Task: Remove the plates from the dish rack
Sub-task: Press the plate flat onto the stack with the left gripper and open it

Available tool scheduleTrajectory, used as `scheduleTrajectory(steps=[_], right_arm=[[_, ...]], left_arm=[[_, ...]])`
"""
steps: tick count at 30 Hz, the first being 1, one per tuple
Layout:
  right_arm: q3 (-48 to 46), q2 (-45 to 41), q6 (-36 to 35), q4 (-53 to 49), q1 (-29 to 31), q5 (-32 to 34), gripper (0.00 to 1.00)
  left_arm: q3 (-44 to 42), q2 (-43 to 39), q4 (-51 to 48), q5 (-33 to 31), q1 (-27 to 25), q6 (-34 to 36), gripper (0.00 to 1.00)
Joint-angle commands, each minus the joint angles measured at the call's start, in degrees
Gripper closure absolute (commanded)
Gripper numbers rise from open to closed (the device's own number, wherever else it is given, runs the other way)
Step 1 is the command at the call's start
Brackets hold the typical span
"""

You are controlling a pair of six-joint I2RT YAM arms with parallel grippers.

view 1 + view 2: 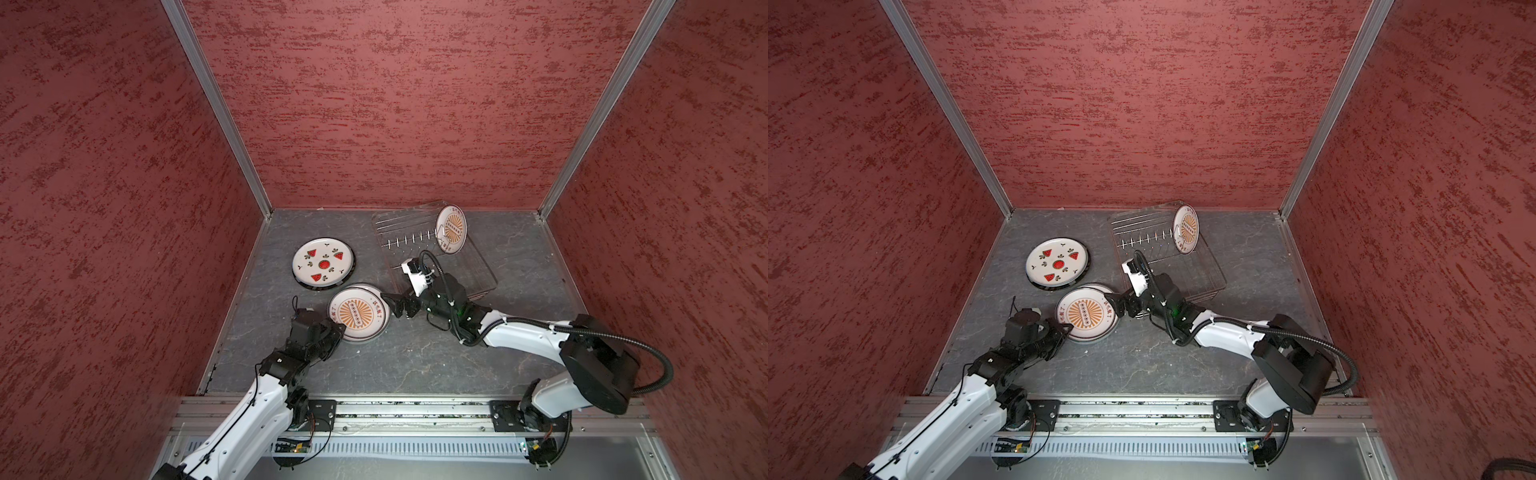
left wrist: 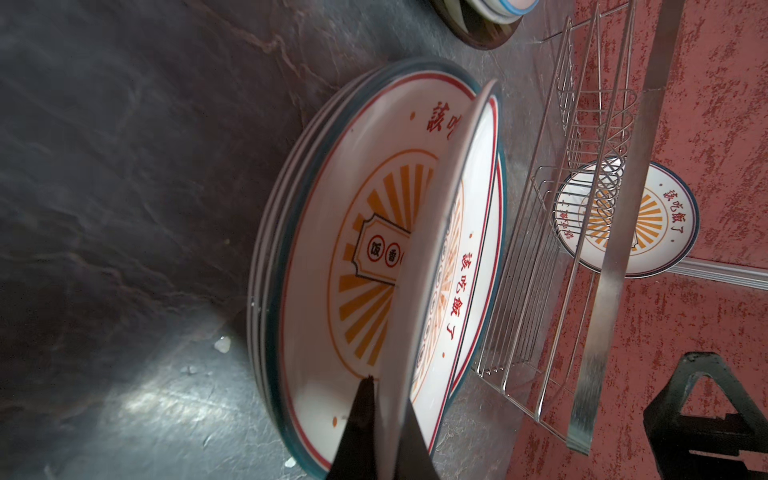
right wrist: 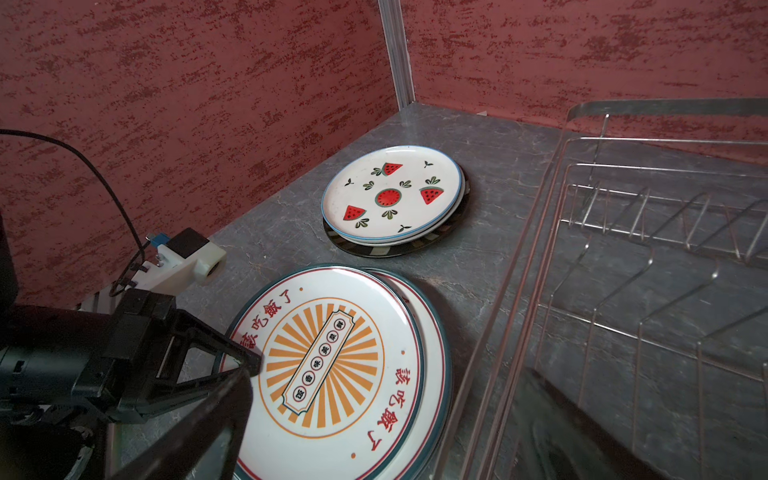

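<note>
Two piles of plates lie on the grey tabletop in both top views: a watermelon plate on top of others, and sunburst plates nearer the arms. My left gripper is shut on the near rim of the top sunburst plate, which tilts slightly off the pile. My right gripper stands open at that pile's right edge, holding nothing. The dish rack holds one upright sunburst plate.
A dark striped plate lies at the bottom of the watermelon pile. Red textured walls close in the table on three sides, with the rack near the back wall. The right arm reaches across the front right of the table.
</note>
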Motion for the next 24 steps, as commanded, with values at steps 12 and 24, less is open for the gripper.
scheduleTrajectory(steps=[12,24], right_arm=[[1.62,0.38,-1.67,-0.36,0.64,2.07,0.01],[1.53,0.55,-1.80,-0.28,0.69,2.50,0.01]], left_arm=[[2.45,1.83,2.38,-0.84,0.37,0.35,0.67],[3.99,0.60,-2.58,-9.84,0.19,2.11,0.58]])
